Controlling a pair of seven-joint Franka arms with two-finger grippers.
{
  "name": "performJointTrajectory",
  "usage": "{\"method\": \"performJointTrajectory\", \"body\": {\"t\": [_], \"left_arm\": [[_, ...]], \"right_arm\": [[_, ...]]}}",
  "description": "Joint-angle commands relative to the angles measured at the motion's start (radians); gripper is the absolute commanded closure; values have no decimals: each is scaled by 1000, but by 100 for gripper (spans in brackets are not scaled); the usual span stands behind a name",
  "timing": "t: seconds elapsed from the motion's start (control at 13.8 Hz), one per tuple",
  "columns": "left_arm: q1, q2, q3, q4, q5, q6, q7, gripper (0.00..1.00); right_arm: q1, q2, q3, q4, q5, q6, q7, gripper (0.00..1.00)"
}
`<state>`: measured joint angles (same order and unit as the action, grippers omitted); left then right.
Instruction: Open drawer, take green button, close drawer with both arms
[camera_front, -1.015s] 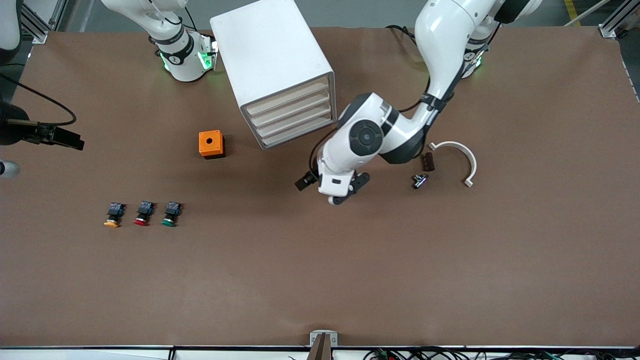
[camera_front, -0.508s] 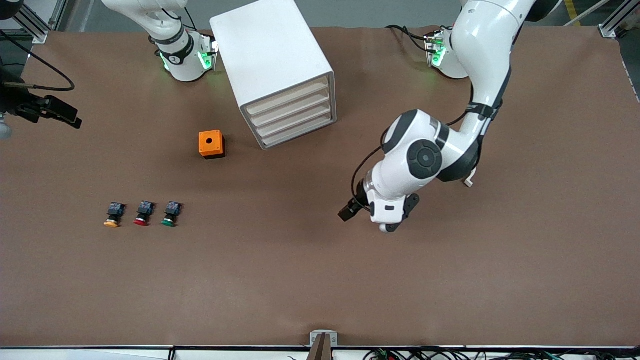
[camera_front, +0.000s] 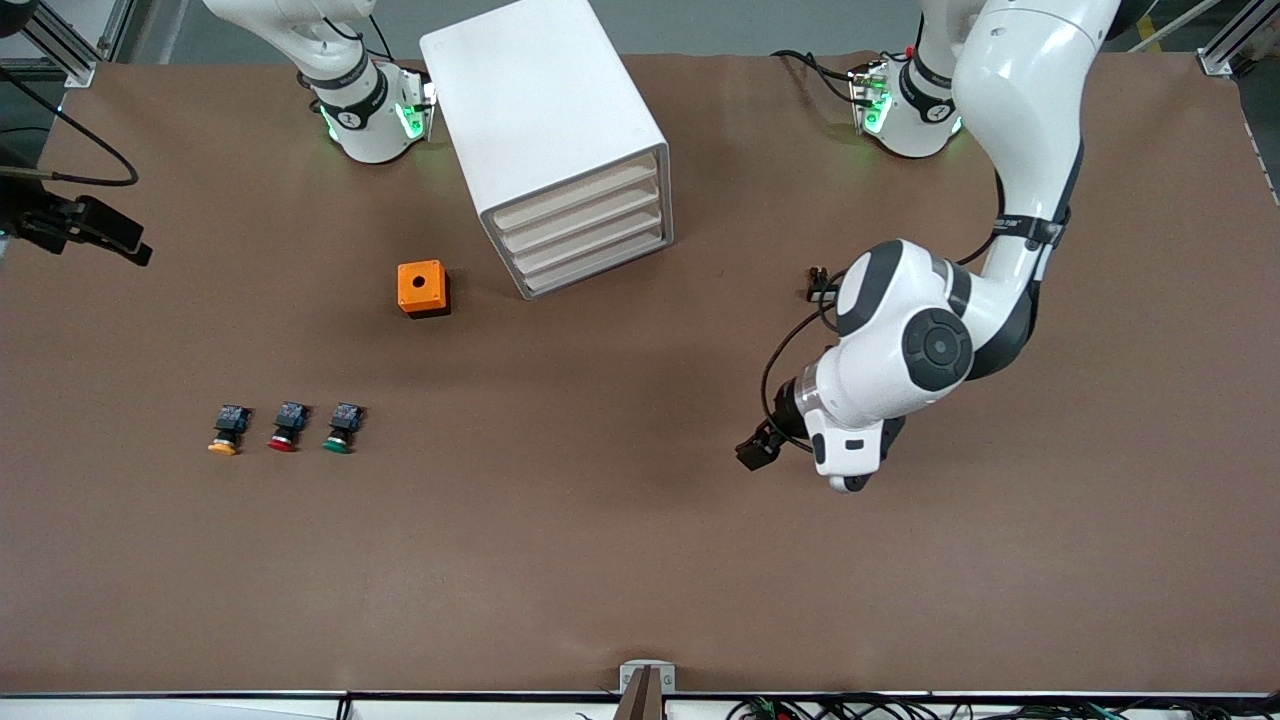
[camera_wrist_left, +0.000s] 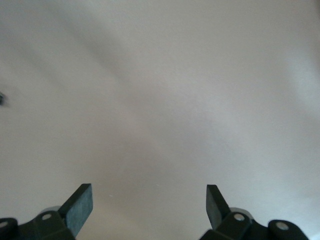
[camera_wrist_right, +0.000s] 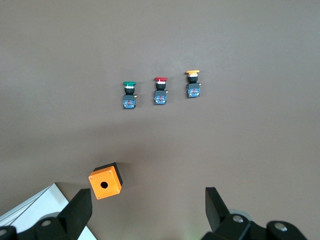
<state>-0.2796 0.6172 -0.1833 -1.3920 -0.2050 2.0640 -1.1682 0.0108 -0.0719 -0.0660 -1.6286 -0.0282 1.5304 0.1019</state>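
Observation:
The white cabinet (camera_front: 545, 120) stands near the right arm's base, and all four drawers are shut, the lower ones (camera_front: 598, 257) included. The green-capped button (camera_front: 340, 428) lies on the table nearer the front camera, beside a red-capped (camera_front: 286, 428) and an orange-capped one (camera_front: 227, 430). It also shows in the right wrist view (camera_wrist_right: 129, 94). My left gripper (camera_front: 850, 478) hangs open and empty over bare table toward the left arm's end; its wrist view (camera_wrist_left: 149, 205) shows table and a small dark part at the left edge. My right gripper (camera_wrist_right: 149, 205) is open and empty, high above the orange box.
An orange box with a round hole (camera_front: 422, 288) sits between the cabinet and the buttons, also in the right wrist view (camera_wrist_right: 105, 181). A small dark part (camera_front: 820, 284) peeks out beside the left arm's elbow. The cabinet's corner (camera_wrist_right: 35, 210) shows in the right wrist view.
The left arm has swung away from the cabinet's front toward its own end of the table and nearer the front camera, now covering the white curved piece. The right hand drifted slightly.

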Motion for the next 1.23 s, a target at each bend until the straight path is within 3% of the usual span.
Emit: {"method": "performJointTrajectory", "body": {"t": [0.0,0.22,0.51,0.87,1.02,1.16], "left_arm": [[65,-65,-16,-28,18,-91,143,0],[124,-118,-16,-28,18,-253,359,0],[212,-249,-13,-74,19,-381,635,0],[327,-578,-16,-384,62,-390,885,0],[371,-673,-16,-470,61,-395,958,0],[384,-738,-7,-527,61,-394,1018,0]], "right_arm": [[-26,32,12,78,-13,-41,-4,0],[-23,41,12,84,4,-39,4,0],[-15,-14,18,73,4,-156,6,0],[-9,-35,23,37,7,-219,6,0],[-60,-127,55,-67,65,-162,4,0],[-74,-192,89,-129,67,-124,6,0]]}}
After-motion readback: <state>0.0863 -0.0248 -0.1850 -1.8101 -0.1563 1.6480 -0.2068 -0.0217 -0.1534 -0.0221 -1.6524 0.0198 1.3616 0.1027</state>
